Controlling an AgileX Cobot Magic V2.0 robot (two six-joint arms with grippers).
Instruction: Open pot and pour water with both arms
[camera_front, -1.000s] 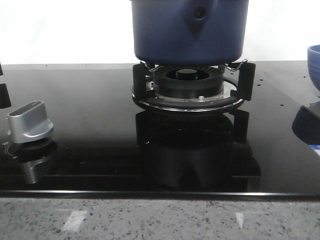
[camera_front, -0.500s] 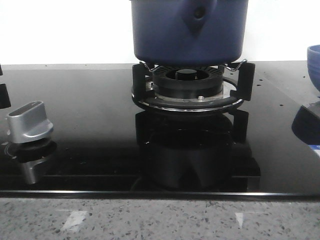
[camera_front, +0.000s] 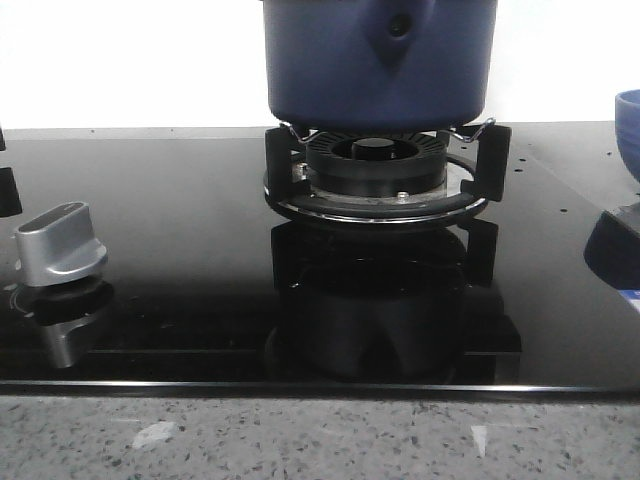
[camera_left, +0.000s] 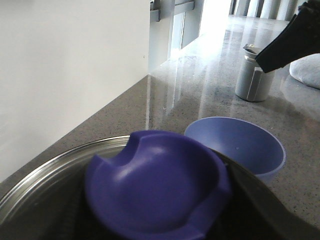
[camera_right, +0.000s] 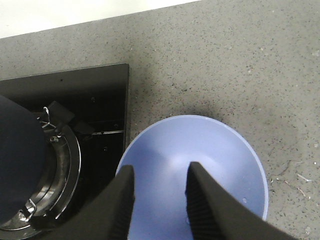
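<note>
Front view: I see the pot (camera_front: 378, 62) seated on the burner's black trivet (camera_front: 385, 175), middle of the glossy black glass hob (camera_front: 180, 250). Pot wall is matte navy, straight-sided, with a teardrop handle bracket carrying a small hole on the side facing me. The top of the pot is cut off by the frame. Under it is a ribbed black burner ring inside a chromed circular rail; the glass mirrors all of this. A brushed silver knob (camera_front: 60, 245), flat-topped, stands at the hob's left. The worktop (camera_front: 320, 440) in front is speckled grey stone. A lighter blue bowl (camera_front: 628, 125) shows at the far right edge.

Left wrist view: a smooth purple-blue dished knob (camera_left: 155, 190) with two notched cut-outs fills the foreground, above a shiny steel lid rim (camera_left: 45, 175). I cannot tell from this how the left jaws stand; the fingers are not resolved. Beyond it the bowl (camera_left: 235, 145) rests on the polished stone, with a grey metal cup (camera_left: 255, 75) well apart further along.

Right wrist view: the right gripper (camera_right: 160, 207) hangs over the bowl (camera_right: 192, 170), its two dark jaws parted with nothing between them. The bowl sits on the stone just beside the hob's corner; the pot (camera_right: 20, 160) is a dark mass on the trivet.
</note>
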